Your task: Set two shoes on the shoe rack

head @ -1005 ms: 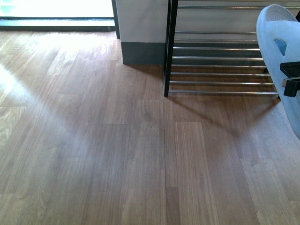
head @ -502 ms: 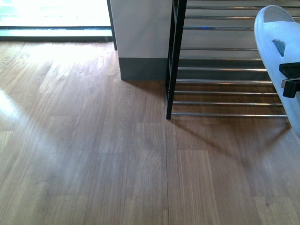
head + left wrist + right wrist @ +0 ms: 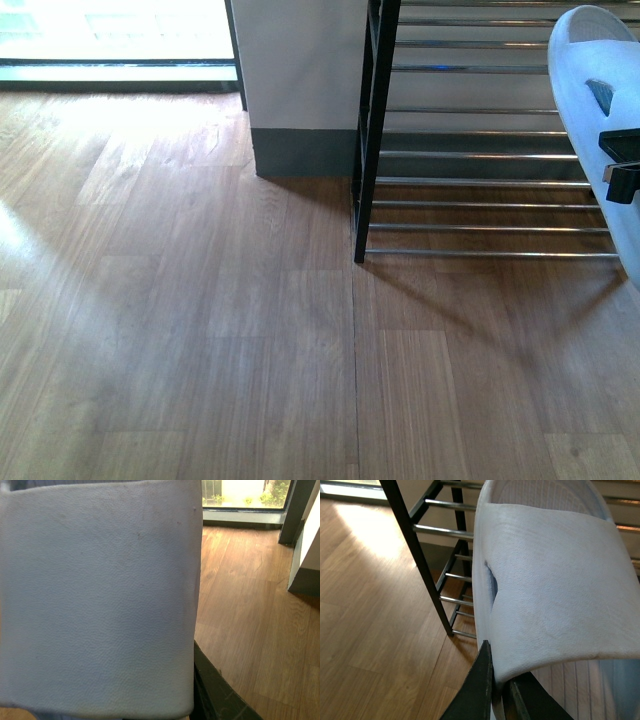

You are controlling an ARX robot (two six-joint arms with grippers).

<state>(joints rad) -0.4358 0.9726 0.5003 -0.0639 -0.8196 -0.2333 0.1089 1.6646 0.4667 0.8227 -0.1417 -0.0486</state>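
Right gripper (image 3: 497, 687) is clamped on a slide (image 3: 555, 590) by its strap, held up at the right end of the rack (image 3: 365, 180). A second slide (image 3: 100, 595) fills the left wrist view, and the left gripper (image 3: 202, 690) is closed. The rack stands on a wood plank floor (image 3: 200, 330) beside a white wall (image 3: 300, 70), with sun glare from the glass door (image 3: 120, 25).

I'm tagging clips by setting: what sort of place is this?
Probably a home entryway or hall: a rack of chrome rods stands on wood floor by a wall, near a bright glass door, with a slide held up before it.
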